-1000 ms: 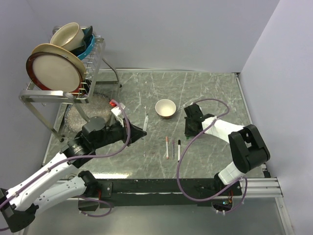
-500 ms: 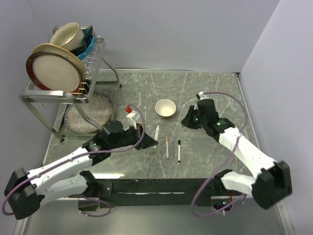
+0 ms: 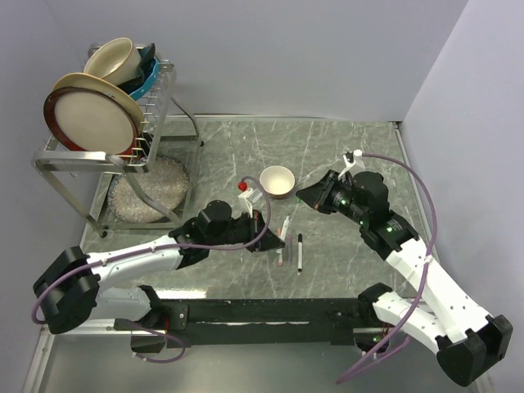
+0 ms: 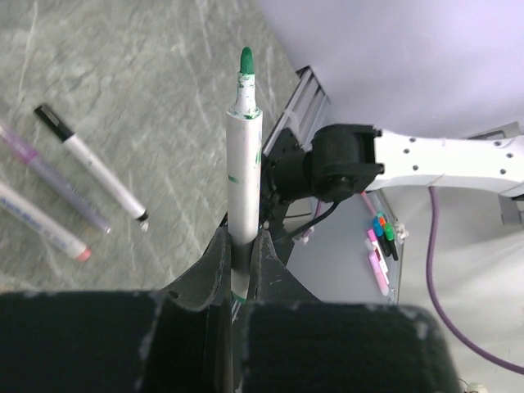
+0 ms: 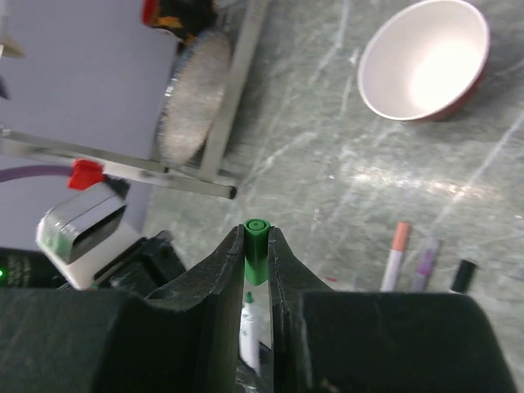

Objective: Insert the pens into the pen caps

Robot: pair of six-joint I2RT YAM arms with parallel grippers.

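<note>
Step in hand: mating green pen to green cap, in the air over the table [image 3: 352, 147], between the arms

- left gripper [image 4: 242, 241]: jaws pinch the green pen [image 4: 243, 164] low on its white barrel. Most of its length and the bare green tip stick out free, toward the right arm. Held by the tail so that the nose stays clear to enter a cap
- right gripper [image 5: 256, 239]: jaws pinch the green cap [image 5: 256, 255] by its sides, one round end facing the wrist camera. Cannot tell for sure which end is the open one. Side grip leaves both ends unobstructed
- top view: pen tip and cap are near but apart, so the pen is not yet in. The two axes do not look lined up (judgement)

On the table, just beside the left gripper, side by side: pink-ended pen [image 4: 45, 229], purple pen [image 4: 57, 184], black pen [image 4: 94, 168]. The black one seems to carry a black cap; the other two I cannot tell. Bowl [image 5: 426, 61] stands beyond them, untouched

Next move calls for squaring tip to cap mouth, then a straight push

Risk: the cap's mouth is small, so a skewed approach could smear ink on its rim or slide the pen back through the pinch
</note>
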